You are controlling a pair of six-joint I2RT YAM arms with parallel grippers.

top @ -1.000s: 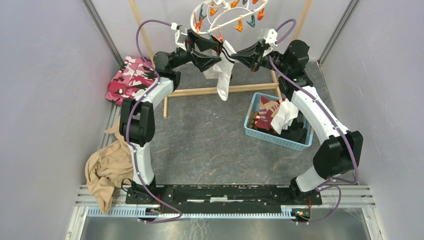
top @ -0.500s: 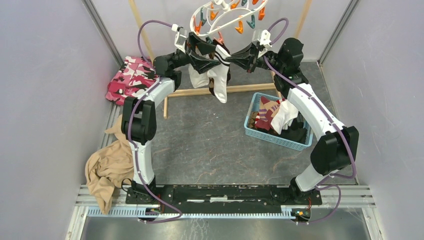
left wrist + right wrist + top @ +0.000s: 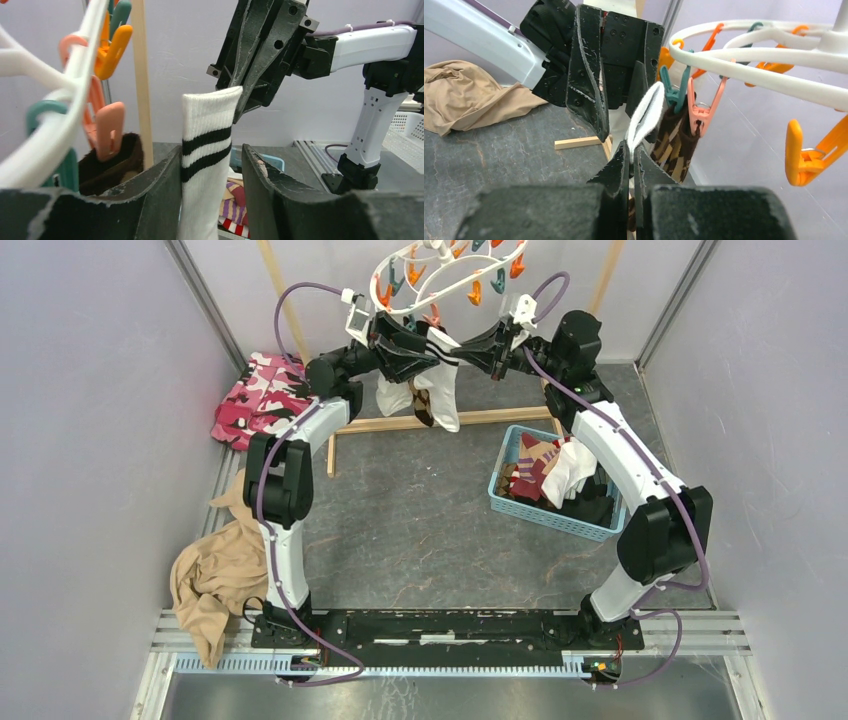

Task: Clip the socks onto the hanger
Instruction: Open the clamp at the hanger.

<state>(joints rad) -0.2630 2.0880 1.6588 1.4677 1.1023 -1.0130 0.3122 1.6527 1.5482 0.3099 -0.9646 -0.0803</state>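
The left arm (image 3: 312, 430) and the right arm (image 3: 622, 455) are glossy white shells joined by matte black joint housings (image 3: 283, 485). A thin purple cable (image 3: 300, 287) trails back from behind each gripper. The right gripper (image 3: 239, 94) has slim, tapering black fingers, with small round screws (image 3: 278, 44) in the block behind them. The left gripper (image 3: 211, 165) has broad black fingers (image 3: 162, 190), chipped pale along the edges.

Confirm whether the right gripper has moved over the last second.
Yes. In the top view the right gripper, shut on the striped sock, has shifted left, away from the right wooden post and closer to the left gripper.
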